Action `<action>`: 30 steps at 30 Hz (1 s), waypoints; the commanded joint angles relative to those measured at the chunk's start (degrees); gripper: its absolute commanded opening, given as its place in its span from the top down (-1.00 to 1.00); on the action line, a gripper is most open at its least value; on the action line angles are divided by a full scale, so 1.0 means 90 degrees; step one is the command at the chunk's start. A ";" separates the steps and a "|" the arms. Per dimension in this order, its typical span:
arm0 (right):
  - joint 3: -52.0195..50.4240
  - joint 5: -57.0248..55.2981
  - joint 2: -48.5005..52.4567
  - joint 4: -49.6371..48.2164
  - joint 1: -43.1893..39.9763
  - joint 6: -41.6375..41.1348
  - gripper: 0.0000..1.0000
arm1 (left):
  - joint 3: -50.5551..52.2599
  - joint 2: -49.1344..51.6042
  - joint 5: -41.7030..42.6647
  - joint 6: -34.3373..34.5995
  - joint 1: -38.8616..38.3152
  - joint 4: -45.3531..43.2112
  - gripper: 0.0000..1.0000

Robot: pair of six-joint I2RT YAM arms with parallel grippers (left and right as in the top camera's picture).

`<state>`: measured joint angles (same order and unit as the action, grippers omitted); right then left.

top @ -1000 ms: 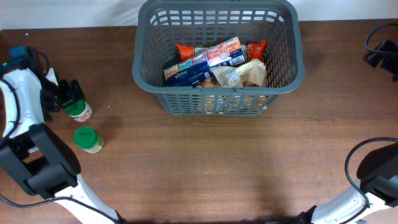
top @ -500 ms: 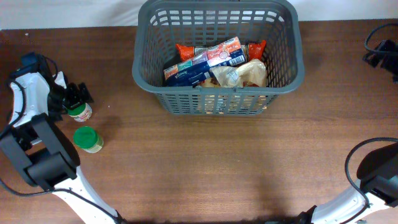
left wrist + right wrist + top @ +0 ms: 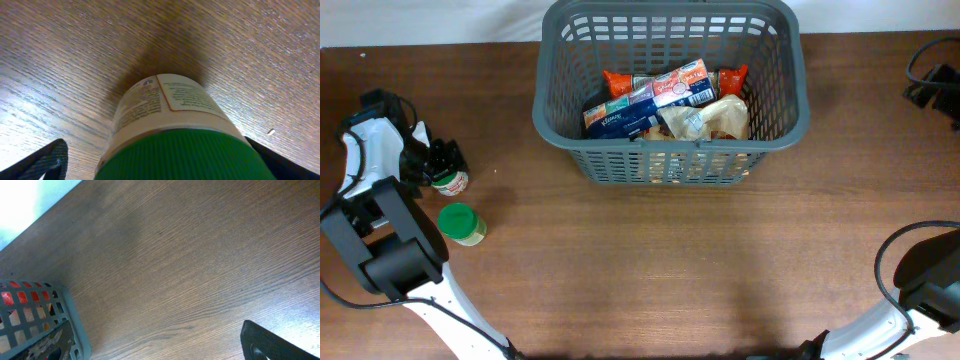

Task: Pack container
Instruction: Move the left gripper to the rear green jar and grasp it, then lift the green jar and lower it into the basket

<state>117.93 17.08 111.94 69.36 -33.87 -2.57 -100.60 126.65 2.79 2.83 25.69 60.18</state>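
Note:
The container, a large dark grey basket (image 3: 548, 120), stands at the back middle of the table; its corner also shows in the right wrist view (image 3: 72, 325). It holds several packets, among them blue boxes (image 3: 620, 118) and a clear bag (image 3: 705, 118). A green-lidded jar (image 3: 449, 181) stands at the far left. My left gripper (image 3: 442, 160) is open and straddles this jar (image 3: 170, 125), with a gap at the left finger. My right gripper (image 3: 160, 350) is open and empty over bare wood, right of the basket.
A second green-lidded jar (image 3: 462, 224) stands just in front of the first one. The table's back edge meets a white wall. The right arm (image 3: 932, 82) rests at the right edge. The table is brown wood (image 3: 700, 260).
My left arm has swung its wrist inward and the gripper has shifted slightly right and nearer, closing in around the jar. The jar, basket and right arm have not moved.

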 commanded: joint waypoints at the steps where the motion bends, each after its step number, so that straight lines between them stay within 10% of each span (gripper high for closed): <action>1: -0.0044 0.0078 -0.0168 -0.0017 0.0010 0.0017 -0.98 | 0.0032 0.0119 -0.0097 0.0017 0.0010 0.0002 -0.79; 30: -0.0044 0.0078 -0.0168 -0.0017 0.0010 0.0015 -0.98 | -0.0015 0.0491 -0.0073 0.0036 0.0010 -0.0022 -0.39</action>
<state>117.93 17.08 111.94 69.36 -33.87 -2.57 -100.73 129.03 1.93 2.85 25.65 60.14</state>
